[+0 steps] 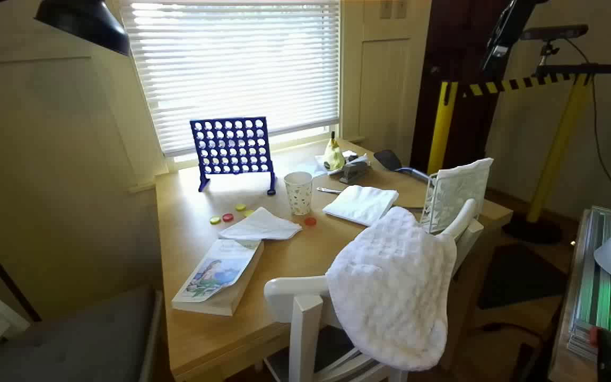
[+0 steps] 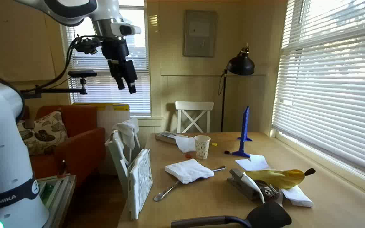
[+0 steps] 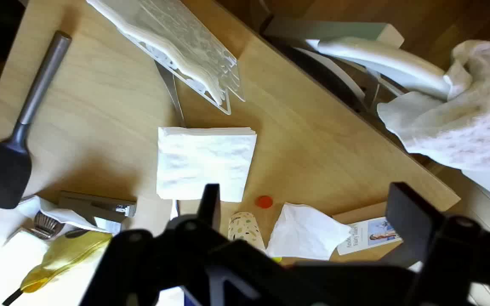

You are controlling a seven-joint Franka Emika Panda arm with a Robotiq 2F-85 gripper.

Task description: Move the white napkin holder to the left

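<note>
Setting: I judge it a room in a home. Basis, in an exterior view: orange armchair (image 2: pixel 78 152) with patterned cushion (image 2: pixel 47 135), left; floor lamp (image 2: pixel 241 65) and white cross-backed chair (image 2: pixel 194 118), far; window blinds (image 2: pixel 331 95), right. On the wooden table (image 2: pixel 198 201) before me: blue grid game (image 1: pixel 234 147) and fairy-tale book (image 3: pixel 370 234).

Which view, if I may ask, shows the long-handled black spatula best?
The wrist view: the spatula shows uncovered, almost whole. Exterior views show it partly behind the white upright napkin holder, or with its head cropped.

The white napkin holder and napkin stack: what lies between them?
One end of a metal utensil lies between the white napkin holder and the napkin stack, in an exterior view.
</note>
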